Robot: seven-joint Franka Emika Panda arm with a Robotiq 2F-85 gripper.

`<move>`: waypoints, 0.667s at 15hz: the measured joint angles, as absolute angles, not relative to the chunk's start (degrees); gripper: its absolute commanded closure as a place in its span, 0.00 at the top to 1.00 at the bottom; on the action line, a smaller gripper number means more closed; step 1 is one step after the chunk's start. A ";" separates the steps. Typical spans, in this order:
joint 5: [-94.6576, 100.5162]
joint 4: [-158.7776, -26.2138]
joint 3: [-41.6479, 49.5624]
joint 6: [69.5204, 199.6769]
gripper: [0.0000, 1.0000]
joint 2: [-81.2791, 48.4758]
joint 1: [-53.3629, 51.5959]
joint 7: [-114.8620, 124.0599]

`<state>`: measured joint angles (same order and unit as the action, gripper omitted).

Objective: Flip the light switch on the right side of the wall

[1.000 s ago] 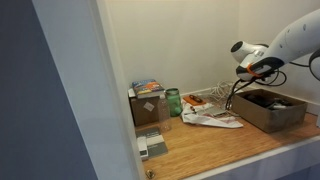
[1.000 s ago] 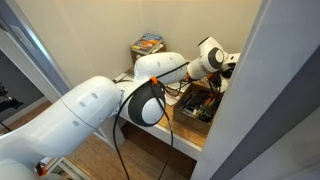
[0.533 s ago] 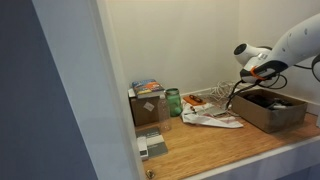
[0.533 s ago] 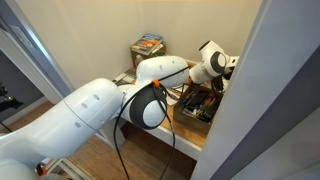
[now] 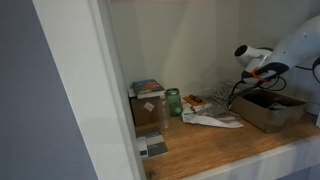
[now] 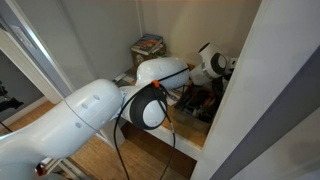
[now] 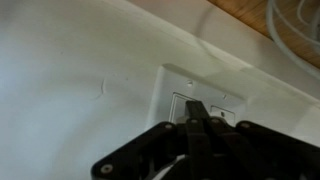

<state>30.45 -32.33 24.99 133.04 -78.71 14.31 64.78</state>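
In the wrist view the white light switch (image 7: 172,86) sits on the plain cream wall (image 7: 70,60). My gripper (image 7: 197,108) is shut, and its joined black fingertips rest on the toggle at the plate's centre, hiding most of it. In an exterior view the gripper (image 5: 268,70) is held up against the right side wall (image 5: 270,25) above the box. In an exterior view the gripper (image 6: 222,68) is partly hidden behind the door frame. The switch itself does not show in either exterior view.
Below the gripper stands an open cardboard box (image 5: 270,110) on the wooden shelf (image 5: 220,150). A green jar (image 5: 173,101), a brown box with books (image 5: 148,102) and papers (image 5: 210,118) lie to its left. A wide pale door frame (image 5: 110,90) borders the alcove.
The alcove has turned clearly darker than in the earlier frames. The gripper has shifted slightly.
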 measured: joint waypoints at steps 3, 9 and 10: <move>30.21 -32.24 23.87 133.34 0.00 -77.81 14.64 62.63; 25.01 -32.67 13.86 135.60 0.28 -71.55 17.95 44.03; 24.08 -32.85 11.71 135.86 0.33 -70.53 18.47 40.59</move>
